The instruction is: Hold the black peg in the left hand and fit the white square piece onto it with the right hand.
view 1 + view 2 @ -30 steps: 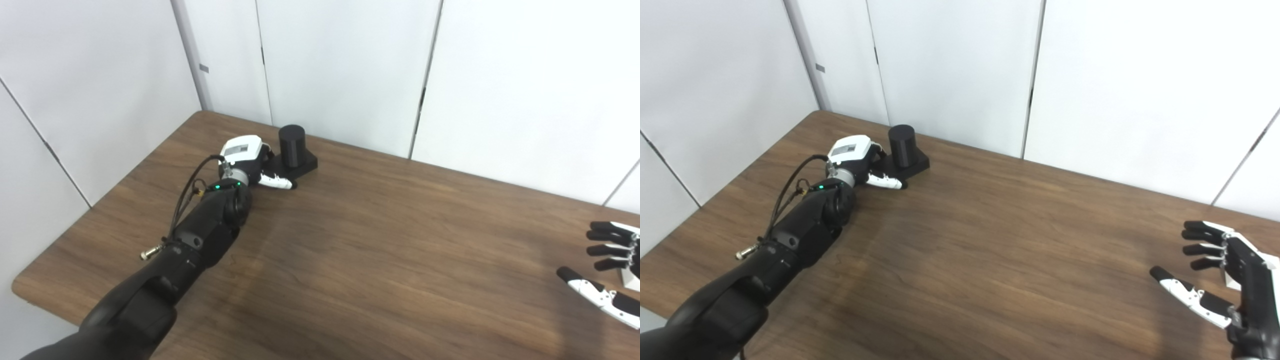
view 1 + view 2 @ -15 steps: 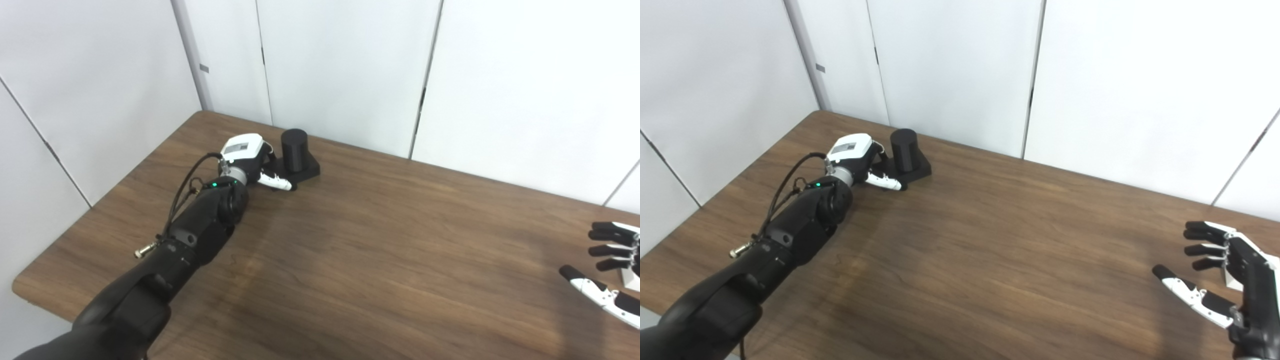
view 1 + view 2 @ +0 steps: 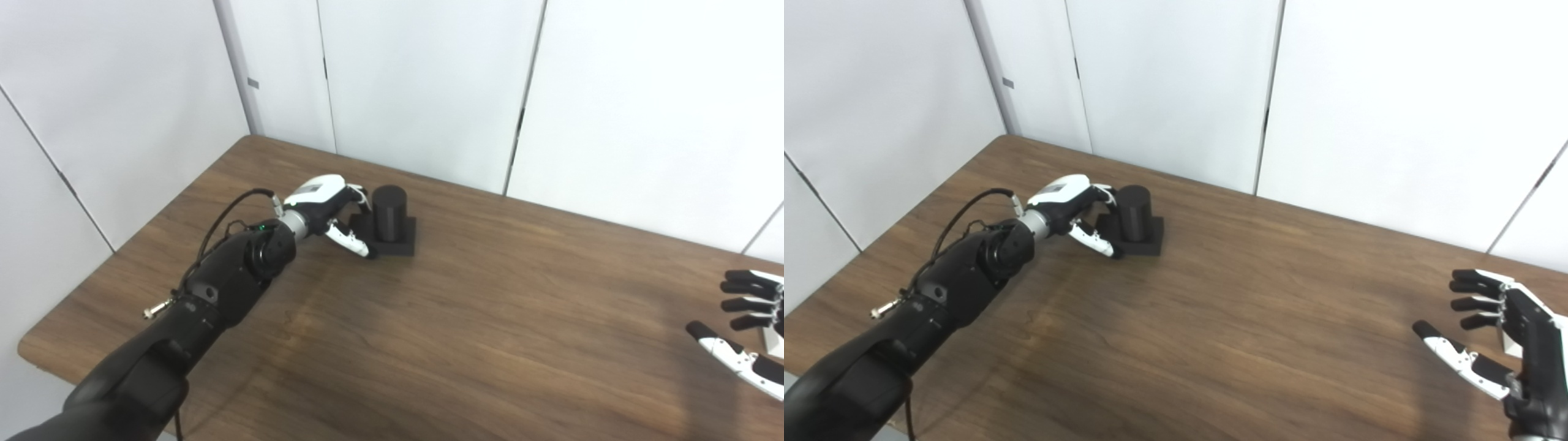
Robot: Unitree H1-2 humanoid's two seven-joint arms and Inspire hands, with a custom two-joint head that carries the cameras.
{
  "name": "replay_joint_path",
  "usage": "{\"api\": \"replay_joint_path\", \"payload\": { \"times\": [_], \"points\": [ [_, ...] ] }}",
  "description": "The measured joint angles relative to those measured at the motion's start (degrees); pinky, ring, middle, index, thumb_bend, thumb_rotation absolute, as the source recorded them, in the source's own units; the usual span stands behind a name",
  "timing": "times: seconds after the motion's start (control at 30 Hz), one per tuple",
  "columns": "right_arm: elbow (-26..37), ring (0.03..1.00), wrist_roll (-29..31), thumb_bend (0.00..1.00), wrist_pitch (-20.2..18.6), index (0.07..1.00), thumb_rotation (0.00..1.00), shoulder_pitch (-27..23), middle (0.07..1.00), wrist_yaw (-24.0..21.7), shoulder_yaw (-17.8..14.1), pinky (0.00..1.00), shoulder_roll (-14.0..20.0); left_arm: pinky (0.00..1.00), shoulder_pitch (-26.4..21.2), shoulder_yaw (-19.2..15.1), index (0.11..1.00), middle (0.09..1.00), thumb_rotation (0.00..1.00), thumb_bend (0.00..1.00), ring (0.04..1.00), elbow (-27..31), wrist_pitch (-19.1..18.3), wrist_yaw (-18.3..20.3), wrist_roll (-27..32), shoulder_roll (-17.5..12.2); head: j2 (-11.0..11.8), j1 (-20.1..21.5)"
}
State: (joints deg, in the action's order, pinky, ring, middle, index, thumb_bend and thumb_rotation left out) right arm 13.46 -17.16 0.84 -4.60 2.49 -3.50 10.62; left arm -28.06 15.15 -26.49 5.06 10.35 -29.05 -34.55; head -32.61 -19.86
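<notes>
Left eye view: in the upper middle of the frame our left hand (image 3: 331, 211) has its fingers half curled beside the black peg (image 3: 390, 212) on the counter (image 3: 490, 318), not clearly pinching it, so it could slide; our right hand (image 3: 1500, 343), lower right, is spread, and we cannot make out the white square piece.

Brown wooden table (image 3: 465, 343), white wall panels (image 3: 422, 79)

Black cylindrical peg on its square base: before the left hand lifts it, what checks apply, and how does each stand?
1. Black cylindrical peg upright on its square base: ok.
2. Left hand closed on the base: cannot tell; fingers at its edge.
3. Peg top uncovered: ok.
4. Right hand open, holding nothing: ok.
5. White square piece reachable: cannot tell; mostly hidden behind the right hand.
6. Brown wooden table between the hands bare: ok.
</notes>
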Motion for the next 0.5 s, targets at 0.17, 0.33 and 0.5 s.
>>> {"api": "replay_joint_path", "payload": {
  "times": [0.17,0.33,0.5],
  "points": [
    [-0.8,0.587,0.0,0.53,0.8,0.659,0.0,-0.1,0.655,0.6,0.0,0.48,-0.1,0.81,0.4,1.5,0.493,0.902,0.08,0.52,0.92,0.4,4.7,-0.2,-0.1,1.1,-0.2,1.0],
    [-1.3,0.6,0.0,0.52,1.3,0.675,0.0,-0.2,0.673,0.8,0.0,0.49,0.0,0.78,0.8,3.7,0.494,0.903,0.08,0.52,0.923,3.3,5.4,0.1,-1.0,2.0,-0.4,1.8],
    [-3.6,0.618,0.3,0.52,2.4,0.691,0.0,-0.3,0.686,0.8,-0.1,0.52,0.2,0.76,0.8,6.5,0.494,0.904,0.08,0.52,0.919,5.2,8.1,-0.2,-2.1,3.7,-0.4,1.9]
  ]
}}
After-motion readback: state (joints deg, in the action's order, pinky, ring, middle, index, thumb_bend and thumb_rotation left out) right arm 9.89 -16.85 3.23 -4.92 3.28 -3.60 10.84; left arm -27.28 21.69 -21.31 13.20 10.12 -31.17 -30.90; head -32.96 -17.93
